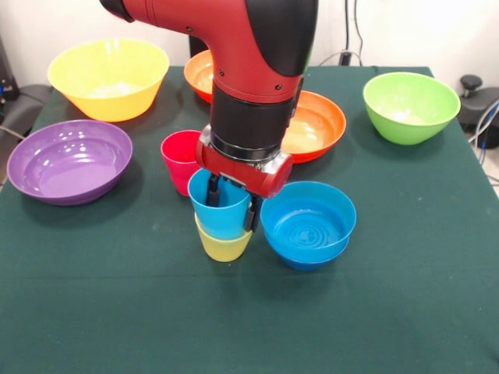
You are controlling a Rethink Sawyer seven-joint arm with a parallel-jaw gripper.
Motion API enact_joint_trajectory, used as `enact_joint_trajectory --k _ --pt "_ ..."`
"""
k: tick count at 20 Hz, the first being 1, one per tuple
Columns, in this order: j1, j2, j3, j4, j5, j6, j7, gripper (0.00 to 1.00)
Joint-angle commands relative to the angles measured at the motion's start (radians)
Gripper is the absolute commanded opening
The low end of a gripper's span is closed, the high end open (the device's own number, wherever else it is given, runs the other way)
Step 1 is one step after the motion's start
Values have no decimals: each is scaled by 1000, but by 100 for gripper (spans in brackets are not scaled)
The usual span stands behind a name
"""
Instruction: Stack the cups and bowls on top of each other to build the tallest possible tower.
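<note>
Front view shows the red arm reaching down to the middle of the green desk point(117, 312), its hand point(231, 204) lowered over the light blue cup point(218, 214). One dark finger point(213, 189) dips inside the cup and another runs down its outer right wall, so the open hand straddles that wall without clamping it. The light blue cup sits nested in the yellow cup point(223, 246), and this pair is the tower so far.

Risks, as I judge them: if the hand closes and lifts, the light blue cup may drag the yellow one up or tip both. The small blue bowls point(309, 224) sit just right of the pair, so a sideways shift could knock them.

Counted: three cups, namely light blue, yellow, and the red-pink cup point(181, 158) standing alone just behind and left of the pair. Large bowls: yellow bowl point(108, 76) far left, purple bowl point(69, 159) left, lime green bowl point(411, 105) far right, and two orange bowls point(316, 125) partly hidden behind the arm. The small blue bowls look like two nested, though I cannot be sure.
</note>
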Motion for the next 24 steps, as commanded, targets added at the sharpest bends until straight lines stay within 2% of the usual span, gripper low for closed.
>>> enact_joint_trajectory --k 1,12,18,24 --pt "25 81 63 64 0 -13 143 100" --pt "24 76 47 74 -7 -64 148 100" --pt "19 28 50 78 5 0 128 100" --pt "15 9 59 86 12 -8 127 100"
